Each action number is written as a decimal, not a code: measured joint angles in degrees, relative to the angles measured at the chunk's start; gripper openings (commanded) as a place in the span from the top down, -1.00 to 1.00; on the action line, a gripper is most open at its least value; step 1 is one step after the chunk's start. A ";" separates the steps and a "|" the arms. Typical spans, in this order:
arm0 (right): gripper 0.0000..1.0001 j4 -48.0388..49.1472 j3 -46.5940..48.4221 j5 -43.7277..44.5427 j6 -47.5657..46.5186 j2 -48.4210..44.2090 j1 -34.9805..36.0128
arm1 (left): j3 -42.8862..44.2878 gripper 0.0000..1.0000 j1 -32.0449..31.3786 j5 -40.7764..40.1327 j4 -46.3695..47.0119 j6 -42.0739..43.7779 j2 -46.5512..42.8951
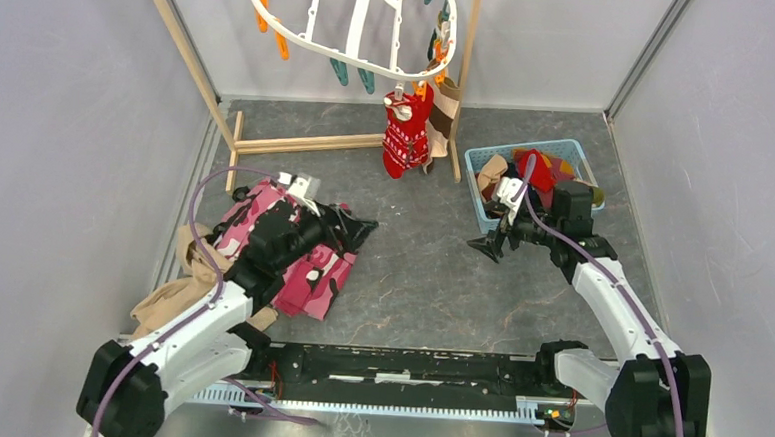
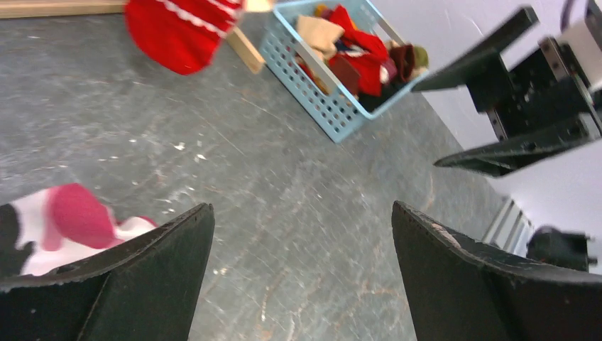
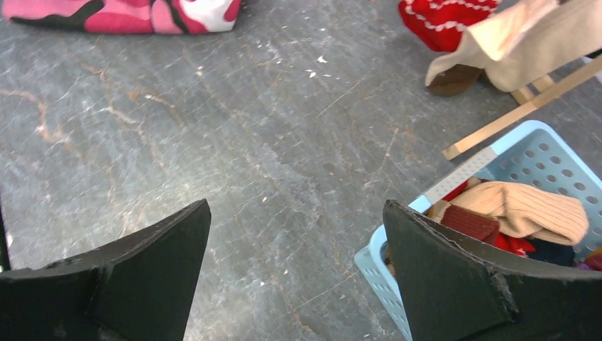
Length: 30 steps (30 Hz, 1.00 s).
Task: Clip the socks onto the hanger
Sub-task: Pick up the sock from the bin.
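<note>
At the far left a plain tan cloth (image 1: 167, 305) lies crumpled beside the pink camouflage cloth (image 1: 312, 275); neither belongs to the job. The left pincer (image 2: 302, 207) hangs well above the edge of that pink cloth, jaws spread as wide as they go, with nothing between them but bare grey desk (image 1: 410, 280).

Above the middle, the hanger (image 1: 354, 21) is suspended from the wooden rack (image 1: 297, 144), a white oval frame with orange and teal clips dangling. Toward its right end a red sock with white pattern (image 1: 405, 134) hangs from a clip, and a tan sock (image 1: 447, 110) hangs just behind it. The other clips in view look free.

Further right, the right pincer (image 3: 297, 204) hovers over the desk just beside the near left corner of the blue basket (image 1: 487, 154), likewise fully open and empty. The basket holds a heap of socks (image 1: 538, 171) in red, tan and darker colours.

So I judge the work early: two socks clipped, the heap waiting, and the next pick likely from the basket
</note>
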 measured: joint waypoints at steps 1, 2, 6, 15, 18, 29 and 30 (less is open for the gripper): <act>-0.96 1.20 0.00 0.52 1.09 0.35 0.00 | 0.02 -0.98 2.73 1.40 1.66 -0.98 1.14; -0.96 2.78 0.02 1.36 2.49 0.85 0.02 | 0.04 -0.99 5.16 2.78 2.91 -1.99 2.12; -0.86 6.32 1.77 4.26 7.30 4.68 0.00 | 2.12 -1.00 8.44 6.29 2.54 -3.69 3.87; -0.63 12.11 15.72 15.39 16.92 17.81 0.02 | 20.39 -1.00 9.73 0.46 -17.44 8.59 1.46; -0.51 13.05 21.84 18.49 19.89 23.58 0.02 | 20.15 -1.00 9.73 -3.74 -21.31 12.41 -0.04; -0.35 22.82 39.08 22.77 27.98 43.01 1.42 | 18.01 -0.99 9.73 -14.01 -27.93 17.68 -0.37; -0.33 23.78 39.85 22.95 28.72 44.13 1.60 | 18.01 -0.99 9.73 -14.40 -27.93 17.81 -0.48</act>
